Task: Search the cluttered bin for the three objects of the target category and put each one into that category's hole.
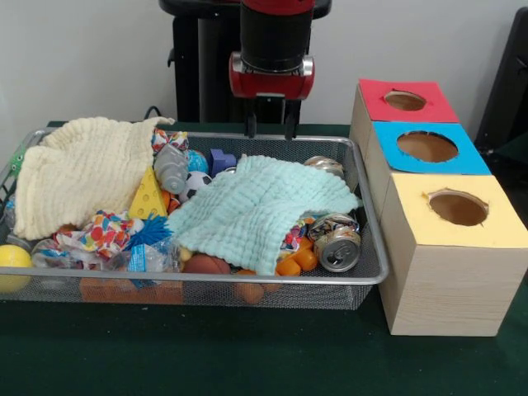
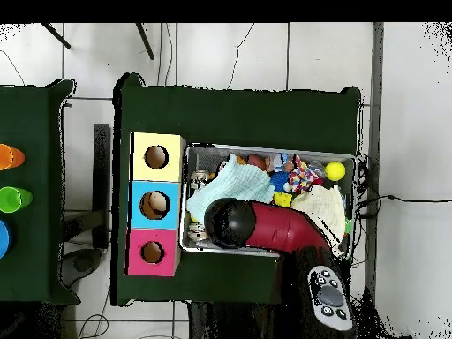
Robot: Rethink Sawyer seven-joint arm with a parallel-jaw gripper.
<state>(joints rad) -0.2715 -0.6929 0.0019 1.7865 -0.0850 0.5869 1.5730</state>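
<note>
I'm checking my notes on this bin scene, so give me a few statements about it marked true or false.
1. The claw holds a can. False: it hangs open and empty over the bin's far edge.
2. A green cloth covers part of the clutter. True.
3. The three boxes have square holes. False: the holes are round.
4. The yellow box stands nearest the front camera. True.
5. A can lies in the bin beside the green cloth. True.

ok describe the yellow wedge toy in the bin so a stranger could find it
Start at the wire mesh bin and find the cream cloth at its left. The yellow wedge stands at that cloth's right edge, a cheese-like triangle with holes, unlike the round balls nearby.
</note>
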